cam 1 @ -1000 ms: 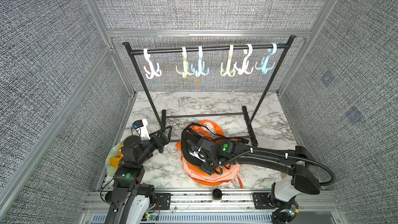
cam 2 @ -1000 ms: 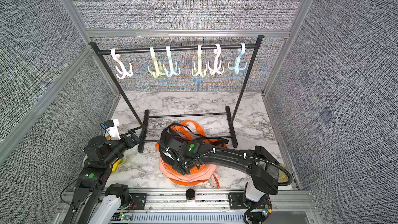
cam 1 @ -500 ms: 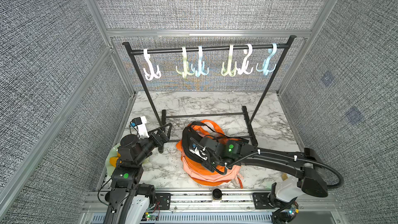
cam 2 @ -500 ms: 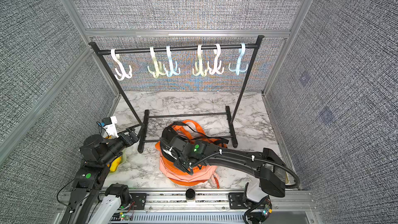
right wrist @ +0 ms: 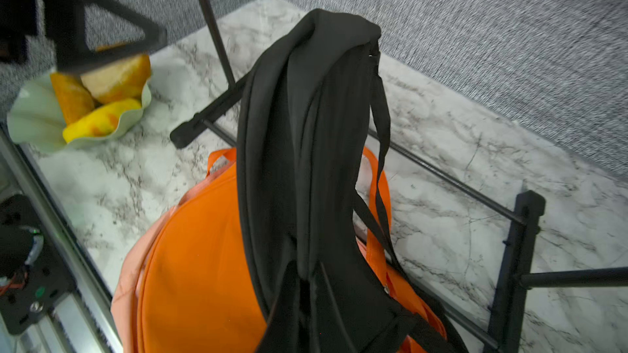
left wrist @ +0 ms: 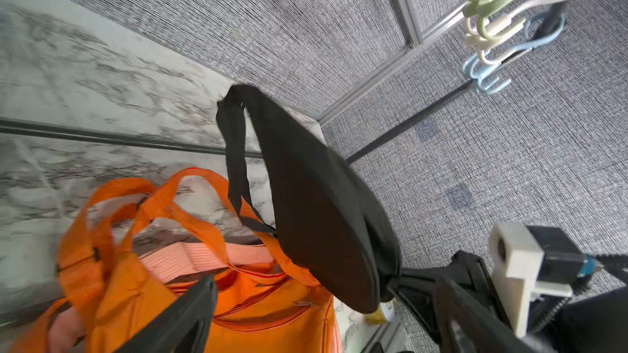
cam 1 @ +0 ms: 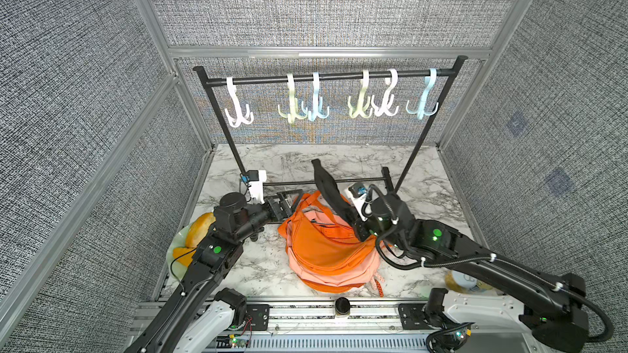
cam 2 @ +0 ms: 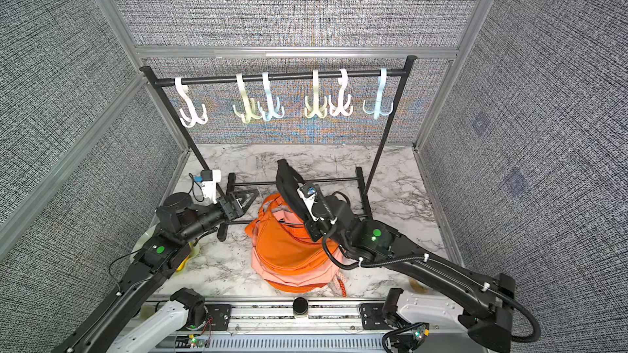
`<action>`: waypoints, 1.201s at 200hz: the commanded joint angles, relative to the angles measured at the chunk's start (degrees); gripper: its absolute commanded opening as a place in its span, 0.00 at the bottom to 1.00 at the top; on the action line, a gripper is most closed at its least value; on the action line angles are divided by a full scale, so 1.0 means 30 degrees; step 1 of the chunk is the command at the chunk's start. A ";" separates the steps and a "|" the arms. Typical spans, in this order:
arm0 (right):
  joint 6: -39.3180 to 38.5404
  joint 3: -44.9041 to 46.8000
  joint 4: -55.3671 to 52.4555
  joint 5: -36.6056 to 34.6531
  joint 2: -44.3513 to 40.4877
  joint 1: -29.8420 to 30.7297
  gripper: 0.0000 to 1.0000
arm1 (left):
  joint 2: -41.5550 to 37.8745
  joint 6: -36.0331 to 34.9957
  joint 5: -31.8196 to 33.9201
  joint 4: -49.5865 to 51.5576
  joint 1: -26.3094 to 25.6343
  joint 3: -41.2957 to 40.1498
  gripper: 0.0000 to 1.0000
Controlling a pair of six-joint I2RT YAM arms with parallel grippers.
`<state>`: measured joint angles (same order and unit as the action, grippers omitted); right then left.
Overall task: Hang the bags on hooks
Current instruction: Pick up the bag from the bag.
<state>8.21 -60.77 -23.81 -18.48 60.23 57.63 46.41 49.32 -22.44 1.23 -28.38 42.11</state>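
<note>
- The orange bag (cam 1: 326,249) lies slumped on the desk (cam 1: 306,161) near the middle of its front edge, before the rack's (cam 1: 326,76) feet.
- The right tool (right wrist: 306,300) is clamped shut on the lower end of a black padded piece (cam 1: 326,185) that stands up above the bag; whether it is the bag's shoulder strap I cannot tell.
- The left tool (cam 1: 289,200) gapes wide, empty, just beside the bag.
- Likely soft, light, floppy cloth; a strap loop or the orange handles (left wrist: 190,174) would suit a hook (cam 1: 360,103) best.

Left arm (cam 1: 210,259) and right arm (cam 1: 475,263) were matte black, green dots (cam 1: 216,249) glowing (white camera blocks (cam 1: 257,185) at the wrists); the left claw (cam 2: 250,198) had triangular fingers (right wrist: 153,38).
</note>
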 commanded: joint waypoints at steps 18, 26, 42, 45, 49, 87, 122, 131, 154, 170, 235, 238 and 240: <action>-0.0156 -0.0186 0.1425 -0.1594 -0.0848 -0.0197 0.00 | 0.2480 0.0772 0.0945 -0.4518 -0.2911 0.0993 0.99; -0.0116 -0.0148 0.1492 -0.1625 -0.0921 -0.0173 0.00 | 0.3203 0.0857 0.0975 -0.5024 -0.3339 0.1267 0.99; -0.0099 -0.0004 0.1784 -0.1592 -0.1032 -0.0111 0.00 | 0.4560 0.0988 0.1059 -0.6134 -0.4280 0.1807 0.99; -0.0099 0.0026 0.1833 -0.1628 -0.1073 -0.0093 0.00 | 0.4845 0.0976 0.1077 -0.6276 -0.4448 0.1908 0.99; -0.0084 0.0042 0.1893 -0.1611 -0.1072 -0.0038 0.00 | 0.5186 0.0941 0.1106 -0.6420 -0.4677 0.2160 0.99; -0.0186 0.0087 0.2254 -0.2476 -0.0732 0.1034 0.00 | 0.7698 0.0713 0.1380 -0.6435 -0.5786 0.4036 0.99; -0.0246 0.0503 0.2644 -0.3337 -0.0330 0.1825 0.00 | 0.8546 0.0156 0.2373 -0.5399 -0.6323 0.5141 0.79; -0.0216 0.0542 0.2693 -0.3434 -0.0319 0.1956 0.00 | 0.8763 -0.0014 0.2545 -0.4816 -0.6429 0.5427 0.64; -0.0417 0.0511 0.2577 -0.3583 -0.0176 0.2148 0.00 | 0.9085 -0.0574 0.3239 -0.3326 -0.6593 0.5898 0.25; -0.0538 0.0634 0.2664 -0.3364 -0.0312 0.2207 0.00 | 0.9094 -0.1165 0.4051 -0.1663 -0.6688 0.6369 0.00; -0.1173 0.1134 0.2088 -0.2908 -0.4043 0.2152 0.70 | 0.7349 -0.6524 0.3603 0.1494 -0.6682 0.7582 0.00; -0.1207 0.1201 0.2120 -0.3125 -0.4346 0.2109 0.72 | 0.7215 -0.6673 0.3334 0.1515 -0.6682 0.7625 0.00; -0.1211 0.1248 0.2133 -0.3273 -0.4542 0.2073 0.73 | 0.7134 -0.6791 0.3191 0.1571 -0.6682 0.7654 0.00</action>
<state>5.50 -58.00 -18.15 -26.02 51.83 64.29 70.35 37.82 -10.52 3.62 -48.34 64.36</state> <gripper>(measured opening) 0.609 0.094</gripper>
